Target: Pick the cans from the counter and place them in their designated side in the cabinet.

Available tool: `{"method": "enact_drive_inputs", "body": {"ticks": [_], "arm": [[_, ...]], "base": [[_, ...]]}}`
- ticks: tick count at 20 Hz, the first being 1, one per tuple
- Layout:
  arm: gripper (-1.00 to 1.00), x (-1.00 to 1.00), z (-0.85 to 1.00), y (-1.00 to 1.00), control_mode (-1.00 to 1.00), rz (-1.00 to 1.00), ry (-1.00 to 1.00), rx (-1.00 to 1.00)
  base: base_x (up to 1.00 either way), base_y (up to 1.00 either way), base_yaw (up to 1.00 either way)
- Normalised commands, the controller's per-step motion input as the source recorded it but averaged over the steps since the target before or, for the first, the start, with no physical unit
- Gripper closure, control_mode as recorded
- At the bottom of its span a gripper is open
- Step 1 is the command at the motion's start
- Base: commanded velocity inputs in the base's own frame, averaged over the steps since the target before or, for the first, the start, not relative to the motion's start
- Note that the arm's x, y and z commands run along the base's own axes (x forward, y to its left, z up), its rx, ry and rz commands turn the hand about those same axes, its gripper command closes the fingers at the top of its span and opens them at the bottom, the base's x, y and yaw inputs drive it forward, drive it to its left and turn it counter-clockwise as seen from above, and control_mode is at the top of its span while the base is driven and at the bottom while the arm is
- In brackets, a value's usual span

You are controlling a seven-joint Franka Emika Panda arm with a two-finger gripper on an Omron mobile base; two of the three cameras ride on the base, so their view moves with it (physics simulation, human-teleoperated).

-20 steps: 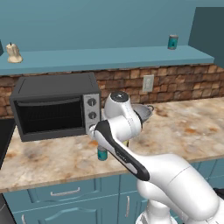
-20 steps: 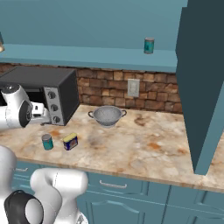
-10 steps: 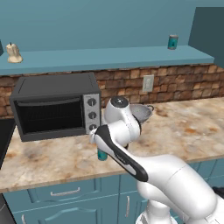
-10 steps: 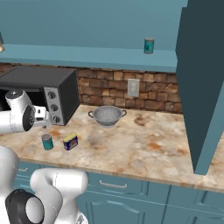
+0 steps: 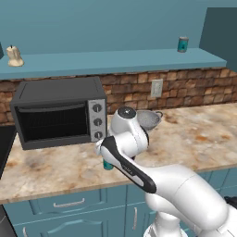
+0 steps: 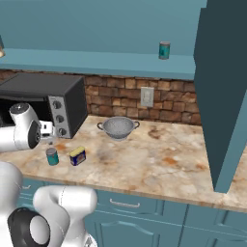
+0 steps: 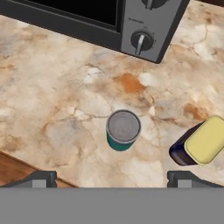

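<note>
Risks knocking the teal can (image 7: 123, 130) over on the way down, since the open pincer (image 7: 112, 178) hangs above it with the can a little toward 12 o'clock of the midpoint between the tips in the hand view; a descent without centring could clip the silvery lid with one tip. Could also brush the dark blue can (image 7: 199, 144), standing just beside at 3 o'clock, yellow end up, close enough for the right tip to nudge it. Might catch the toaster oven (image 7: 109, 22) at 12 o'clock if the approach drifts forward. Stands released and wide, grasping nothing, both tips apart from the teal can. Reaches out low over the front of the bench (image 6: 159, 159), wrist bent so the hand points steeply down, forearm sweeping from the base at 5 o'clock in the left base view. Leaves the cabinet (image 5: 115, 62) high above, with another teal can (image 5: 183, 44) already standing near its right end.
</note>
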Motion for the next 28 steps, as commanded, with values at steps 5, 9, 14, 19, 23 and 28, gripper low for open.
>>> {"method": "enact_drive_inputs", "body": {"ticks": [5, 9, 14, 19, 23, 28], "arm": [[-1.00, 0.04, -0.19, 0.00, -1.00, 0.01, -0.01, 0.00], [-1.00, 0.03, -0.20, -0.02, -1.00, 0.01, -0.01, 0.00], [-1.00, 0.03, -0.20, -0.06, -1.00, 0.01, -0.01, 0.00], [-1.00, 0.08, -0.20, -0.04, -1.00, 0.01, 0.00, 0.00], [-1.00, 0.12, -0.20, -0.02, -1.00, 0.01, 0.00, 0.00], [-1.00, 0.16, -0.18, 0.00, -1.00, 0.00, 0.00, 0.00]], "base": [[0.00, 0.00, 0.00], [0.00, 0.00, 0.00], [0.00, 0.00, 0.00], [0.00, 0.00, 0.00], [0.00, 0.00, 0.00], [0.00, 0.00, 0.00]]}}
